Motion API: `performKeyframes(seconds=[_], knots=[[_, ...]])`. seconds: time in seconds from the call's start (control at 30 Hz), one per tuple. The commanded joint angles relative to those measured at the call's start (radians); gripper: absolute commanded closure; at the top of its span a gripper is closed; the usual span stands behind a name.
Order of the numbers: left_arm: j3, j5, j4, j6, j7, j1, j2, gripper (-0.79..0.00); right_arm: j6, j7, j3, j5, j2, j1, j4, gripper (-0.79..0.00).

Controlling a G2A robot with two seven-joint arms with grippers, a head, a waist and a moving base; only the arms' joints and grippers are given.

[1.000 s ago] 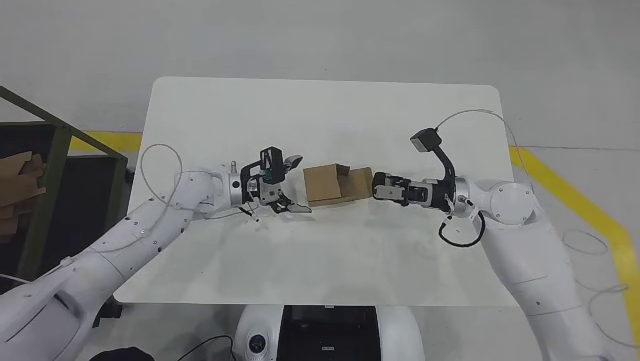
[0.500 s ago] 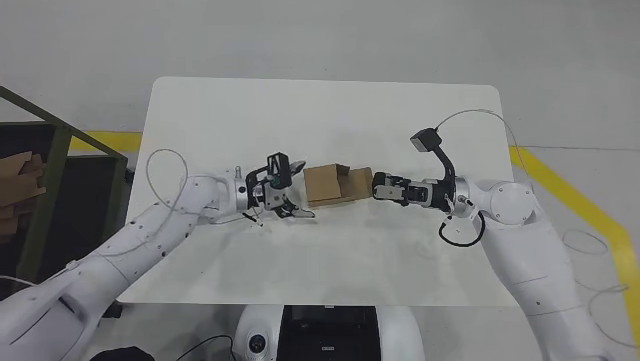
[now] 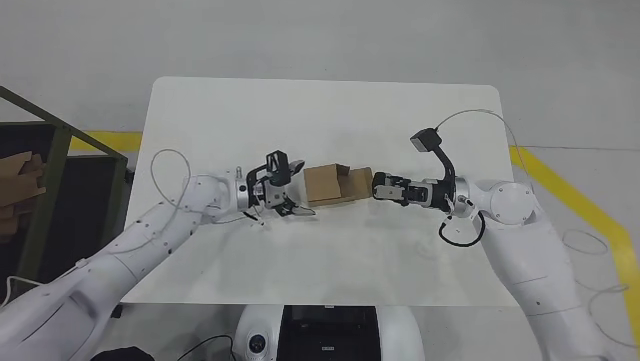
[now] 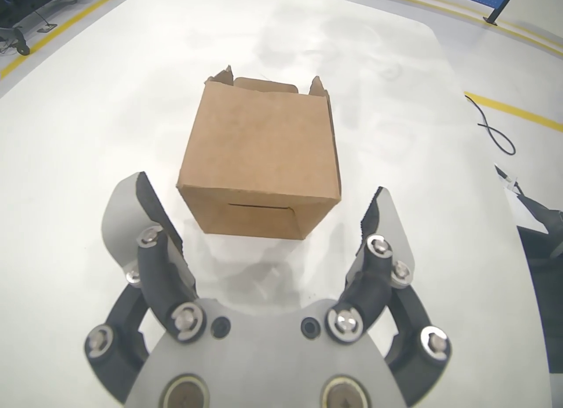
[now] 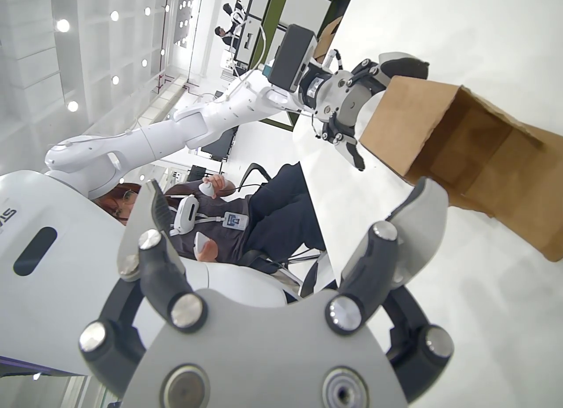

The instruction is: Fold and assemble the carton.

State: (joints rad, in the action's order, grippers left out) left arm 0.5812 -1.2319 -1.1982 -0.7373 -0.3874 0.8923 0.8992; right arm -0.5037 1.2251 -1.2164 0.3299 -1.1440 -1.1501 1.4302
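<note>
A brown carton lies on its side at the middle of the white surface, open end facing the right jaws, slotted closed end facing the left jaws. Both jaws spread wide; whether either touches is unclear.

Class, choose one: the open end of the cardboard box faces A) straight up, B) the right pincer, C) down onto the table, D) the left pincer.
B: the right wrist view looks straight into the box, while the left pincer faces its closed end.
</note>
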Motion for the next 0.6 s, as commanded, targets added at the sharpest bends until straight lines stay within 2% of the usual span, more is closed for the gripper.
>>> performKeyframes(seconds=[0.0, 0.57], knots=[[-0.002, -0.013, 0.018, -0.007, -0.002, -0.011, 0.008, -0.785, 0.0, 0.0, 0.0, 0.0, 0.0, 0.0, 0.0, -0.785], [0.015, -0.052, 0.13, -0.062, -0.039, -0.074, 0.06, -0.785, 0.0, 0.0, 0.0, 0.0, 0.0, 0.0, 0.0, -0.785]])
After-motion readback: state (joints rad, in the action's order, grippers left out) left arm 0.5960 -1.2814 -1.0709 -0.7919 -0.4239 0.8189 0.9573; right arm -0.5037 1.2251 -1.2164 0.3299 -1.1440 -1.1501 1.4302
